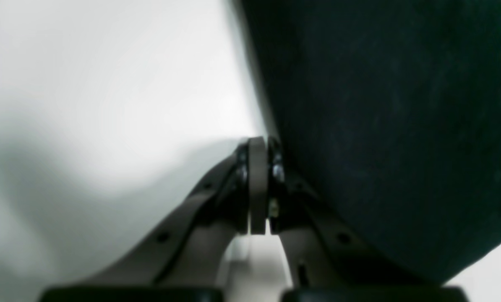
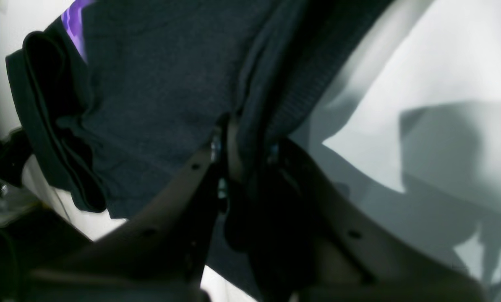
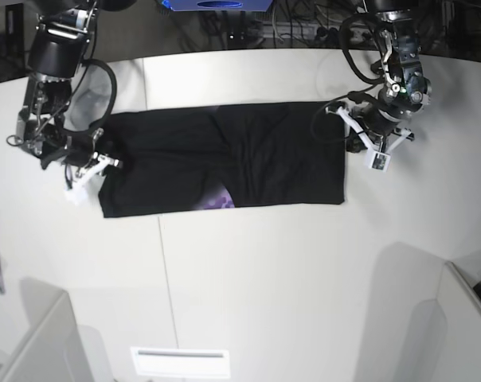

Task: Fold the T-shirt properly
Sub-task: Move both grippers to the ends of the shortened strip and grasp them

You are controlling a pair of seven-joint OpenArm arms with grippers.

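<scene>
We have the T-shirt spread as a long black band across the white table, one arm at each short end. Our right gripper is pinched on a bunched edge of cloth; our left gripper is closed just beside the fabric — whether it holds any, we cannot tell. Next, we judge, comes lifting both ends together and carrying them over evenly.

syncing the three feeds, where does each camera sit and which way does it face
Left wrist: on the left arm, looking along the shut left gripper at the T-shirt edge and white table.
Right wrist: on the right arm, looking along the right gripper pinching T-shirt cloth.
Base: overhead, facing down; both arms show.
Shared: the black T-shirt.
</scene>
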